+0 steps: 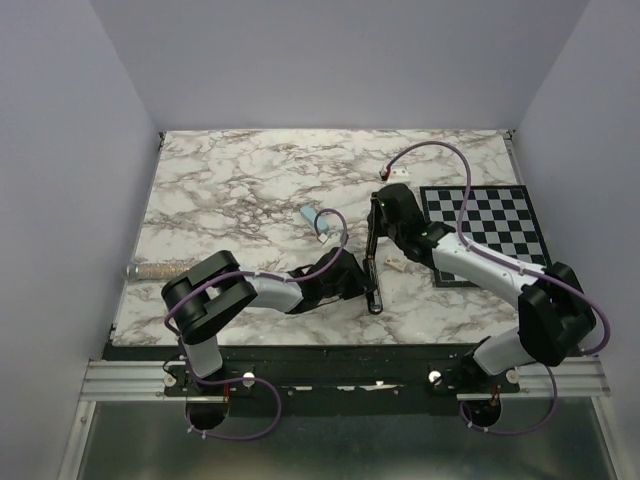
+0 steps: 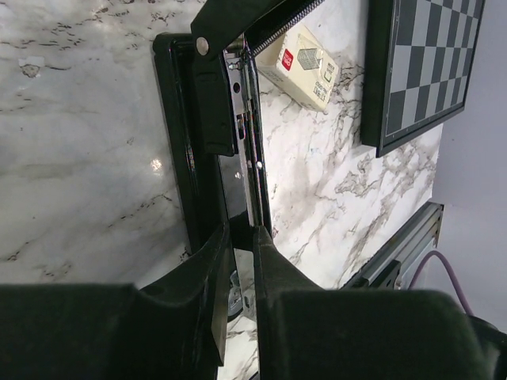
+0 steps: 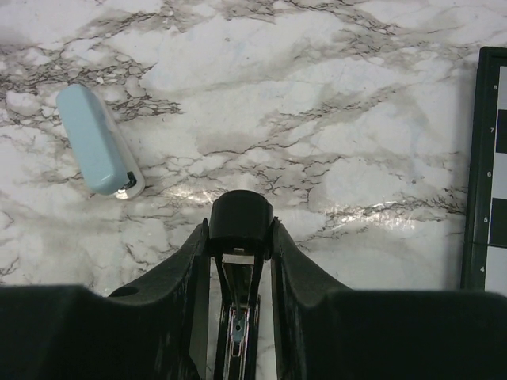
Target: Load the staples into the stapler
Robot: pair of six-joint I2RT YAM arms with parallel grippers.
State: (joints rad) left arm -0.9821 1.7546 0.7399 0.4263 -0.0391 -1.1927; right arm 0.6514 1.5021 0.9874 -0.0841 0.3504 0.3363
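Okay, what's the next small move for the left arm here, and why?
Probably lower the left gripper slightly toward the open channel of the stapler. Its fingers sit nearly closed right over the channel's near end, and the right gripper clamps the lid up. Whether staples sit between the fingers, I cannot tell.

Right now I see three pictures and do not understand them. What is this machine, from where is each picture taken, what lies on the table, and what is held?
The machine is two robot arms bolted at a marble table. One picture looks down from above; the other two come from cameras on the left and right wrists. On the table lie an open black stapler, a small cream box, a chessboard and a light-blue case. The right tool grips one black end of the stapler. The left tool sits at its metal channel; whether it holds anything, I cannot tell.
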